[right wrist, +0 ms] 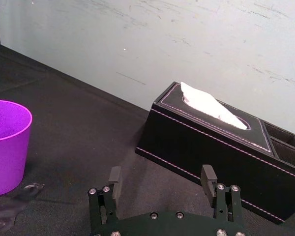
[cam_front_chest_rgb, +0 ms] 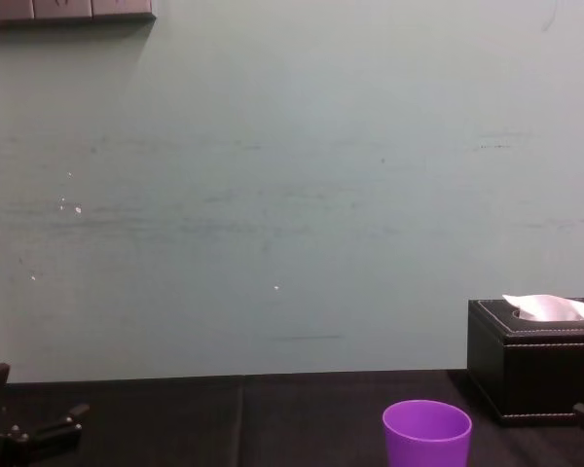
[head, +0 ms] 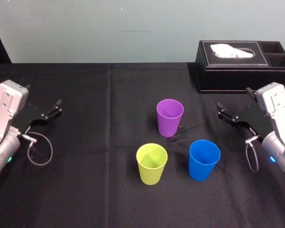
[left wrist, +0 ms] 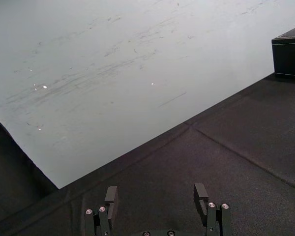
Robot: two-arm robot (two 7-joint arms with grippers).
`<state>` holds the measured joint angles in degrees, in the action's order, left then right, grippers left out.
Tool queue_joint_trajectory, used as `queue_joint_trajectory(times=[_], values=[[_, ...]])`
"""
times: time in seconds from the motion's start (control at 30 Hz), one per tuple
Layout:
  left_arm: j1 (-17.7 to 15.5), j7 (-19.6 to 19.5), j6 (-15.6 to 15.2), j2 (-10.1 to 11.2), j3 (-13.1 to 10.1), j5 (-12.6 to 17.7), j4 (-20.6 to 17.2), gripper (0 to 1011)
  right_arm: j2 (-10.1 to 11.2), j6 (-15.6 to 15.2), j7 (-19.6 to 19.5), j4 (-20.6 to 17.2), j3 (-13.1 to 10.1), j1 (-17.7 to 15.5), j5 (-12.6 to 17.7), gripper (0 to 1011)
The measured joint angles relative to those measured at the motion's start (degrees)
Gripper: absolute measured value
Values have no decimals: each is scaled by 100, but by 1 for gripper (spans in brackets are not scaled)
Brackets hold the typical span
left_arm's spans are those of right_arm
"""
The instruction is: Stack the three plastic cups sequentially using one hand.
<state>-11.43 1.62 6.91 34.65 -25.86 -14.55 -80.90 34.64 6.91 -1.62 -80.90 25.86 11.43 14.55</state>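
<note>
Three cups stand upright and apart in the middle of the black table: the purple cup [head: 170,117] farthest back, the yellow-green cup [head: 151,163] at the front left, the blue cup [head: 204,159] at the front right. My right gripper [head: 222,111] hovers open and empty to the right of the purple cup, pointing toward the tissue box. In the right wrist view its fingers [right wrist: 115,175] stand wide apart around the gripper's middle [right wrist: 162,174], with the purple cup [right wrist: 7,142] ahead and off to one side. My left gripper [head: 55,108] hovers open at the table's far left, also seen as the left gripper [left wrist: 156,193].
A black tissue box [head: 242,66] with white tissue stands at the back right, behind my right gripper; the chest view shows the same tissue box [cam_front_chest_rgb: 535,360] beside the purple cup [cam_front_chest_rgb: 426,433]. A pale wall runs behind the table. Black cloth [head: 85,190] covers the table.
</note>
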Motion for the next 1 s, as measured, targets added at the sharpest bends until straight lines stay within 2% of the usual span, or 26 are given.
queue_joint_trajectory(times=[1.0], values=[[0, 0, 0, 0, 0, 0, 0, 1011, 0, 0, 0, 0, 0, 0, 0, 1004]])
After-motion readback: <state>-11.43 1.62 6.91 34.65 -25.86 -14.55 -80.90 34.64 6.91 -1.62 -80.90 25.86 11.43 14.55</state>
